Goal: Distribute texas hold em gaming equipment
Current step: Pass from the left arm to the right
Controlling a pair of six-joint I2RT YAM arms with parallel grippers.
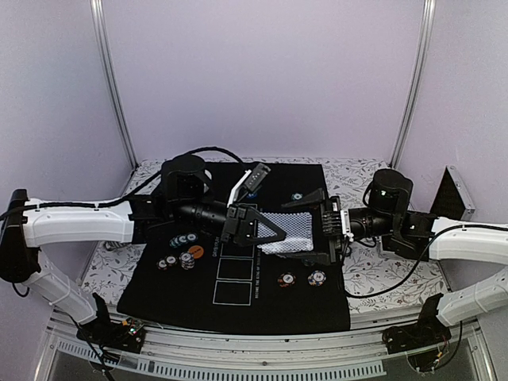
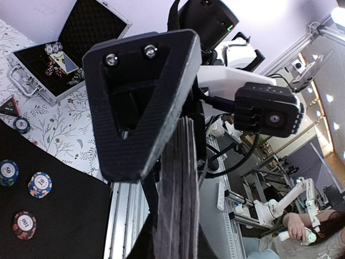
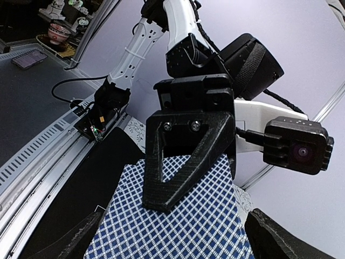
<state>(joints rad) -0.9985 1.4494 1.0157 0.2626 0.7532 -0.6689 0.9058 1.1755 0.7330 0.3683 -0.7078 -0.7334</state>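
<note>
My left gripper (image 1: 268,230) is clamped on the deck of playing cards (image 1: 295,225) and holds it above the middle of the black mat (image 1: 238,313). The checkered back faces the right gripper (image 1: 319,228), whose jaws stand wide on either side of the deck without touching it. The handover worries me. If the right pinches several cards instead of one, or the left loosens early, the cards could fan out and spill among the poker chips (image 1: 181,255).

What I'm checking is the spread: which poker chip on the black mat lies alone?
The bluish chip near the far edge of the mat; most of the rest sit in a left cluster or a near-right pair.
</note>
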